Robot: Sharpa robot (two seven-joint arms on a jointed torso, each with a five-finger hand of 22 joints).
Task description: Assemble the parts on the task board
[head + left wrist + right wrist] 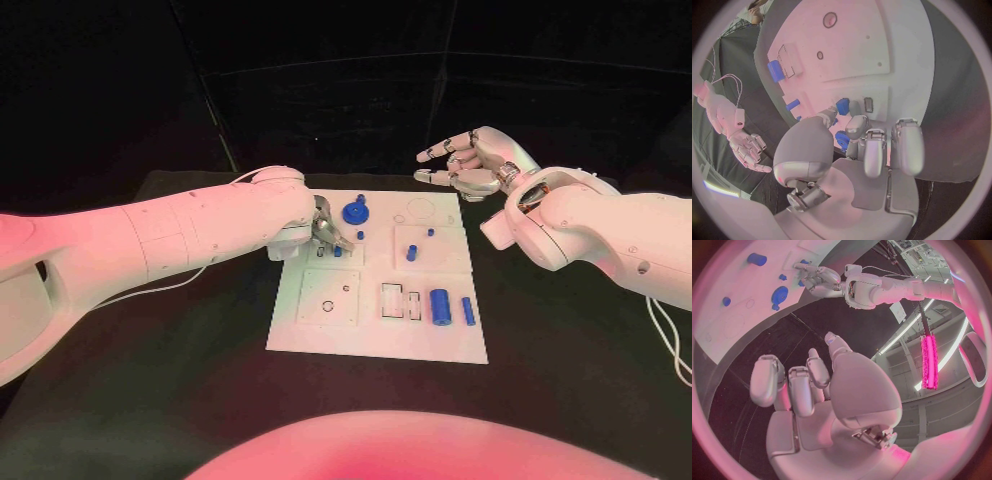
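L hand (329,225): on board (378,345), fingers pinch small blue part (842,105).
R hand (470,165): off board, fingers apart, holds nothing.

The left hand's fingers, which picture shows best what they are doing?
The left wrist view: the left hand fills it, fingertips down at small blue parts on the board. The head view shows it small and side-on; the right wrist view shows it far off.
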